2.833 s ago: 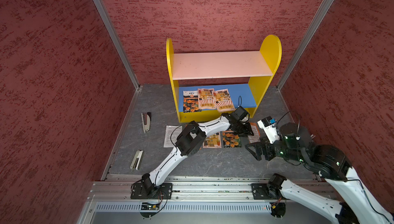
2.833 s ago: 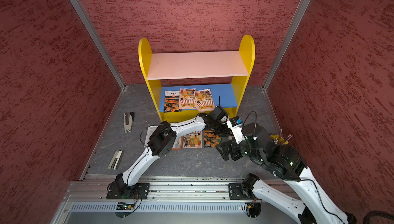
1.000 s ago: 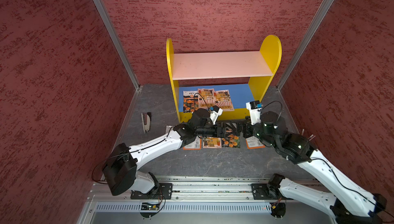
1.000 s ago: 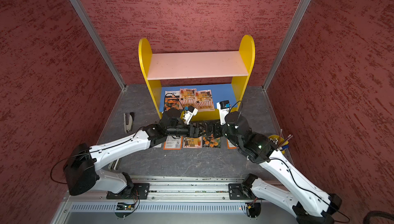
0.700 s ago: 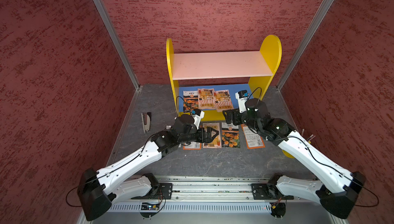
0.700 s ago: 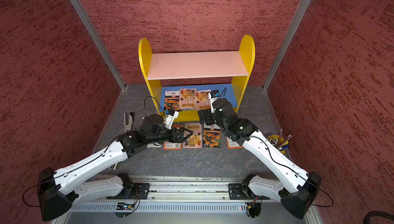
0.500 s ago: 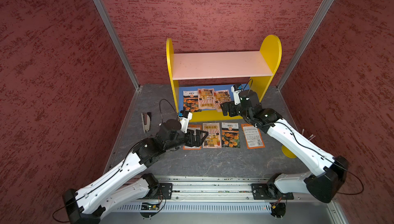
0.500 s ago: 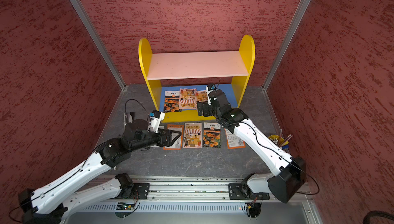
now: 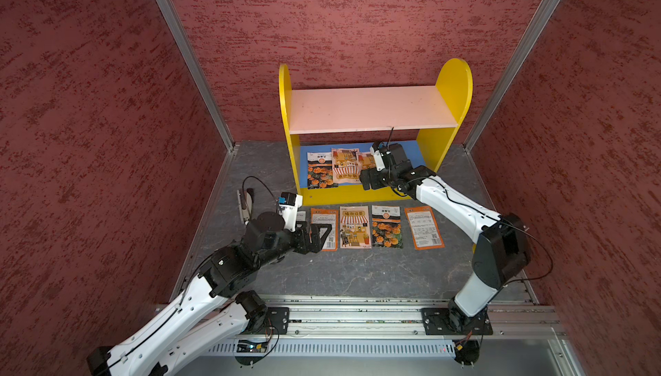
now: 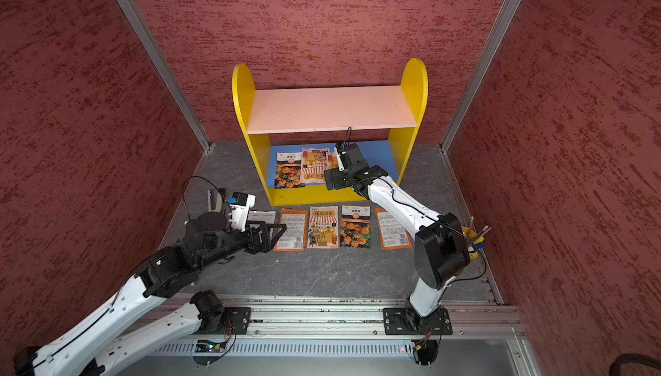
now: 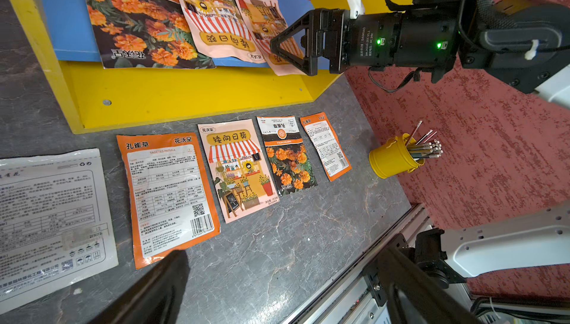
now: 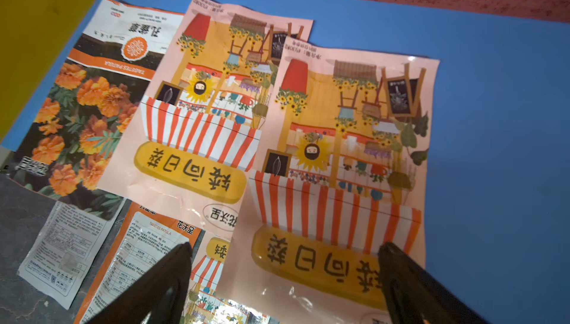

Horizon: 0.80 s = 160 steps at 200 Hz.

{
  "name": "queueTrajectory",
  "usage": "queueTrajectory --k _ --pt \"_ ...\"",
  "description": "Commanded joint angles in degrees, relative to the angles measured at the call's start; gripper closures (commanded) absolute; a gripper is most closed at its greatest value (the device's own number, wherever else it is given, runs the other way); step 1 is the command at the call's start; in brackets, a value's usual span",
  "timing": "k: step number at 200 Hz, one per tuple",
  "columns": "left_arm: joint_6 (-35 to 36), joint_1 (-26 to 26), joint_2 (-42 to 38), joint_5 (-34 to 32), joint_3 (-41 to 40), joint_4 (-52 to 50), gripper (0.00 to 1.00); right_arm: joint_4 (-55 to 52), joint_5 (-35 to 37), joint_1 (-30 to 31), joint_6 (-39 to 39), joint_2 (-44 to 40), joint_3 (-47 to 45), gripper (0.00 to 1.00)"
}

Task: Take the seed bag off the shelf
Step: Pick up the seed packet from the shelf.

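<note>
The right gripper [image 9: 364, 177], jaws spread, has advanced into the yellow two-tier shelf [image 9: 368, 109], over the pink striped-awning seed bag [image 12: 339, 153] lying on its blue lower board [image 12: 493, 122]. The left gripper [image 9: 322, 238], also spread, has withdrawn from the shelf's front.

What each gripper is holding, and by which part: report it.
Nothing is held. The right gripper is open by the near edge of the rightmost seed bag on the shelf; the left gripper is open above the table.
</note>
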Motion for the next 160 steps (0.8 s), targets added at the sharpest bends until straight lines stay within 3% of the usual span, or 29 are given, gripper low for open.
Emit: queueTrajectory --k 1,160 --pt "0.7 0.3 0.3 -0.8 -0.9 0.9 0.00 2.4 -0.5 -1.0 -1.0 0.6 1.9 0.02" --pt "-0.2 0.3 0.1 -0.9 -2.9 2.5 0.00 4.0 4.7 -3.2 -3.0 1.5 -3.3 0.04"
